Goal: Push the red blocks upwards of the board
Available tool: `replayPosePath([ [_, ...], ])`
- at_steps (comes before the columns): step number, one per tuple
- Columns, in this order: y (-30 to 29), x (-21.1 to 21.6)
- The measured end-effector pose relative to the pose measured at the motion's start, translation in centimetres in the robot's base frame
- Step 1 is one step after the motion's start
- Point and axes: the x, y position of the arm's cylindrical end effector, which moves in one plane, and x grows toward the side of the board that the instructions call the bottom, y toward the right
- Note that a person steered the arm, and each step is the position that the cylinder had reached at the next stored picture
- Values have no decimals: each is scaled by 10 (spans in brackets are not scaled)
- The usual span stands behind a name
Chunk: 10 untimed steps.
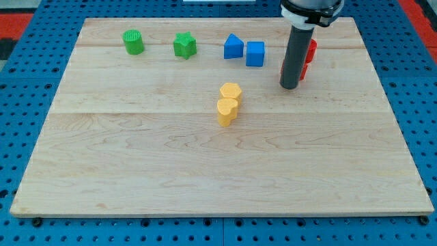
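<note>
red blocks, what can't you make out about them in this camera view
- red blocks: mostly hidden behind the rod in the camera view; their shapes and number cannot be told.
- my tip: whether it touches the red blocks is unclear, since the rod covers the contact side.
- rod's upper part: cut off by the view's top edge.

my tip stands on the board just in front of the red blocks, right of the blue cube.
</note>
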Motion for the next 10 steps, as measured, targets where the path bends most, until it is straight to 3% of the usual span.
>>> replayPosePath([
  [2,14,-5],
  [3,20,20],
  [10,25,-53],
])
